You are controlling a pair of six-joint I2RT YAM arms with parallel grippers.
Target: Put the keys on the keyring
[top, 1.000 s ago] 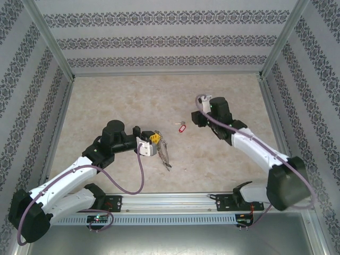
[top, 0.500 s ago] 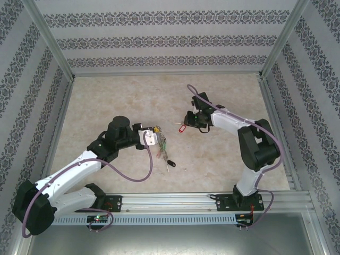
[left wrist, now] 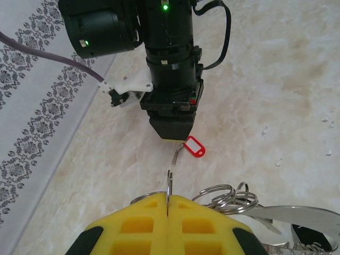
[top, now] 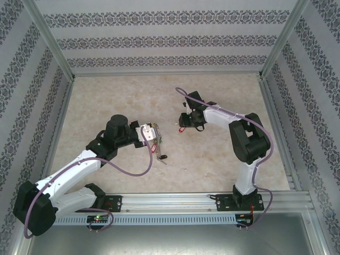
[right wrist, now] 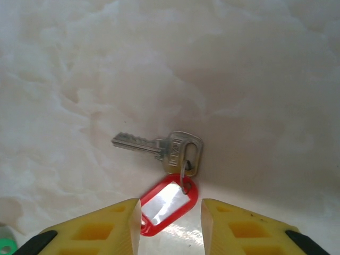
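My left gripper [top: 153, 135] [left wrist: 169, 206] is shut on the keyring [left wrist: 169, 183], whose thin grey metal edge sticks up from between the yellow pads. More silvery loops [left wrist: 229, 194] bunch to its right, and the ring's dark cluster hangs down toward the table [top: 159, 150]. One of the keys [right wrist: 159, 146], silvery with a red tag [right wrist: 169, 200], lies flat on the marble table. My right gripper [top: 186, 124] [right wrist: 171, 215] hovers low over it, open, with the tag between its yellow fingers [right wrist: 106, 228]. The same red tag [left wrist: 194, 147] lies just under the right gripper [left wrist: 172, 130].
The beige marble table [top: 117, 101] is fenced by patterned walls and metal posts [top: 53, 48]. A rail [top: 175, 201] with both arm bases runs along the near edge. A bit of green [right wrist: 5, 245] peeks in at the lower left of the right wrist view.
The right arm has swung left and lowered its gripper over the red-tagged key. The left gripper has shifted slightly, and the hanging keyring has swung closer in under it.
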